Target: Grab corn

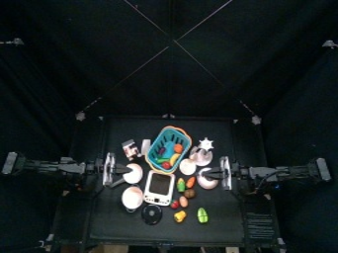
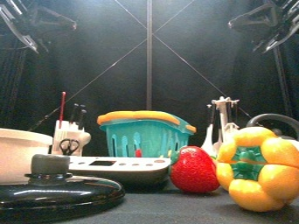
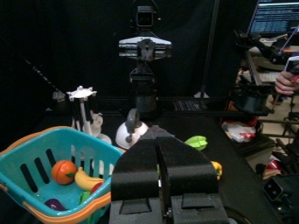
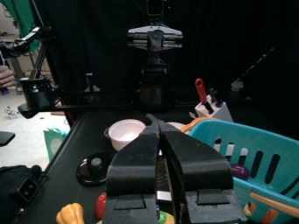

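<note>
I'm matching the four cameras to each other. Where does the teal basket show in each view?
Top view: basket at the table's middle, toward the back.
Front view: basket centre, behind the scale and strawberry.
Left wrist view: basket at lower left, beside the left gripper.
Right wrist view: basket at lower right, beside the right gripper.
Shared landmark: the basket itself, the only teal thing in all four.
</note>
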Motion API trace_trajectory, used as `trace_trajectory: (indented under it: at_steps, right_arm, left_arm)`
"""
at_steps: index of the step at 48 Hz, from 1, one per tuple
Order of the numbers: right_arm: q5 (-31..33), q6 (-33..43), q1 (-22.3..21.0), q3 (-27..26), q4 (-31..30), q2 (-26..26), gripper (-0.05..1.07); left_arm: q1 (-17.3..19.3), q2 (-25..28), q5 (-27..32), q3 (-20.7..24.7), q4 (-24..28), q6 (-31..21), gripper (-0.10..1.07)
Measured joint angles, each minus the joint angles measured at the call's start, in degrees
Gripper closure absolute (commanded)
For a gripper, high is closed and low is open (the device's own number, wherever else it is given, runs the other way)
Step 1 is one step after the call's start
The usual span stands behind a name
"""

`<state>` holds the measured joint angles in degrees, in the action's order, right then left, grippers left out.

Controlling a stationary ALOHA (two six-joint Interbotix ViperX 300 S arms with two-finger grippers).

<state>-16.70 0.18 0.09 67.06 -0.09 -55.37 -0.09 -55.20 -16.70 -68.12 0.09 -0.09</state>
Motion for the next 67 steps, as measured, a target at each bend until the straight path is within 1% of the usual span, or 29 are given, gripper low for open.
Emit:
trace_trajectory:
  at_steps: [4, 6, 11, 17, 19, 23, 31, 36, 42, 47, 53, 55, 56, 57, 63, 67]
  right_arm:
    - [0.0, 0.62, 0.09, -0.09, 0.44, 0.44, 1.02]
    - [0.0, 1.67, 0.35, -0.09, 1.14, 1.76, 1.0]
    - [0.0, 4.48, 1.05, -0.88, 3.43, 5.98, 0.99]
    - [1.49, 9.4, 1.58, -2.46, 8.17, 11.43, 0.99]
    - [2.55, 10.99, 1.58, -3.16, 9.4, 13.36, 0.99]
    - [6.59, 14.94, 1.76, -5.01, 12.57, 16.87, 0.99]
    - [15.82, 21.27, 2.11, -8.88, 15.91, 21.62, 0.99]
    - [19.07, 23.73, 2.11, -10.02, 16.35, 23.99, 0.98]
    - [21.01, 26.72, 2.37, -10.99, 16.61, 26.89, 0.94]
    - [22.94, 28.48, 2.72, -11.87, 16.44, 29.27, 0.85]
    - [26.02, 30.06, 2.81, -13.27, 16.35, 32.87, 0.71]
    - [27.07, 30.76, 2.81, -14.06, 16.35, 34.37, 0.66]
    - [28.3, 31.38, 2.81, -15.12, 16.26, 36.3, 0.62]
    - [28.39, 31.38, 2.81, -15.21, 16.35, 36.56, 0.55]
    - [31.55, 31.73, 2.81, -18.46, 16.44, 40.43, 0.42]
    - [34.1, 31.73, 2.72, -20.83, 16.35, 42.98, 0.35]
  left_arm:
    - [0.0, 0.09, -0.62, -0.18, 0.09, -0.09, 1.02]
    - [-0.18, 0.18, -0.88, -0.18, 0.0, -0.09, 1.02]
    - [-1.05, 0.18, -0.88, -0.35, 0.0, -0.09, 1.01]
    - [-2.11, 1.32, -0.53, -0.53, 0.0, -0.09, 1.0]
    - [-2.55, 2.02, -0.26, -0.53, 0.0, -0.09, 1.0]
    - [-2.99, 3.6, 0.53, -0.53, 0.0, -0.18, 1.0]
    - [-3.08, 7.21, 1.93, -0.53, -0.26, -0.26, 1.0]
    - [-3.43, 8.53, 2.2, -0.53, -1.14, -0.26, 1.0]
    - [-3.69, 9.4, 2.2, -0.53, -2.2, -0.26, 1.0]
    - [-3.78, 9.76, 2.2, -0.62, -2.9, -0.26, 1.0]
    - [-3.87, 9.76, 2.2, -1.14, -3.96, -0.26, 1.0]
    - [-3.96, 9.76, 2.29, -1.32, -4.39, -0.26, 1.0]
    - [-3.87, 9.76, 2.29, -1.41, -4.48, -0.26, 1.0]
    - [-3.96, 9.76, 2.29, -1.58, -4.66, -0.26, 1.0]
    - [-3.78, 9.84, 2.64, -1.58, -4.75, -0.26, 1.0]
    - [-3.69, 9.76, 4.22, -1.58, -4.83, -0.09, 1.0]
